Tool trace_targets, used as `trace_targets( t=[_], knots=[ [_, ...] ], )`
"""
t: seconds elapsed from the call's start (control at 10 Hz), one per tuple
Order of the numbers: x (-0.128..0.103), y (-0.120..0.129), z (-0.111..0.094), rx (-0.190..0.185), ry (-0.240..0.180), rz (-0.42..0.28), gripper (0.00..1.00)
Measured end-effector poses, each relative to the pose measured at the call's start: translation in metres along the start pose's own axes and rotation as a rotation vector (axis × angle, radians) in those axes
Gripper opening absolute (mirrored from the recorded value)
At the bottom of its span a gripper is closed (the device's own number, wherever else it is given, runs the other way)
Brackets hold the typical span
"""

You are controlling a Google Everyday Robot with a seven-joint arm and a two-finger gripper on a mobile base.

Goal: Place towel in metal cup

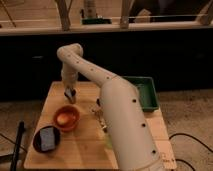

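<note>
So the pincer (70, 94) hangs low over the back-left of the bench (85, 146), just behind the orange bowl (66, 118). Honestly can't tell if it's apart, together or holding anything.

The pale folded thing in the dark bowl (35, 141) at the front-left corner is probably the towel (47, 138), but that's a guess. I'd line up straight above it, come down slow and pinch the middle.

Orange bowl has something pale yellowish in it, but the green tray (145, 93) looks empty. I can't pick out a metal cup; maybe it's among the small bits (100, 113) beside the arm.
</note>
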Motion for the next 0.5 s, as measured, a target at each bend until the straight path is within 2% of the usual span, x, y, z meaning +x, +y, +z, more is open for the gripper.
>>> trace_targets(
  t=[0.5],
  knots=[
    [0.0022,0.001,0.0011,0.011,-0.013,-0.006,0.8]
  ],
)
